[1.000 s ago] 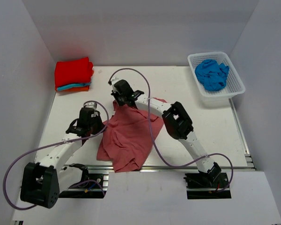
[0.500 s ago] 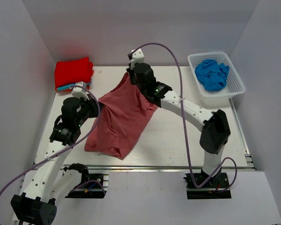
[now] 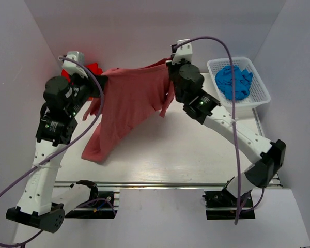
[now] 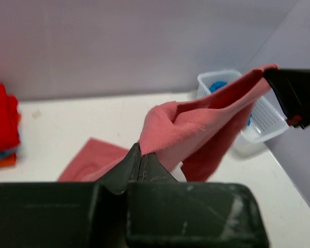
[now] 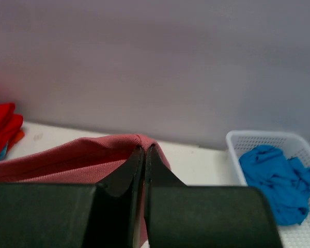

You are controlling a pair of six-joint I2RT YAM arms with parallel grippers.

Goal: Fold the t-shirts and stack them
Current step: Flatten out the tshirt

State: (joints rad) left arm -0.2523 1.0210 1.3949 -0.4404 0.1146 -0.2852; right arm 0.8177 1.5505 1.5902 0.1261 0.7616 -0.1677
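A second ago the rose-red t-shirt (image 3: 129, 98) lay rumpled on the counter (image 3: 196, 150) between two low arms. Half a second ago it was partly lifted. Now both arms are raised and spread wide, and the shirt is stretched in the air between them.

The left gripper (image 3: 101, 81) is clamped on one end of the shirt's top edge; its wrist view shows the fingers pressed together on a bunched fold of rose cloth. The right gripper (image 3: 170, 66) is pinched tight on the other end, a thin ridge of fabric caught between its closed fingers in its own view.

Below and between the two grippers the cloth hangs as a slanted sheet. Its lowest corner trails down below the left gripper, at or near the counter (whether it touches cannot be told).

My reading is that the shirt has been shaken open to be laid flat, so folding of this one has not yet begun.

To the right of the right gripper sits the white lattice basket (image 3: 261, 95), holding one crumpled bright blue t-shirt (image 3: 233, 81) and nothing else visible.

Beyond the left gripper, toward the far left corner, is the stack of folded t-shirts (image 4: 2, 121): red on top, slivers of turquoise and orange beneath.
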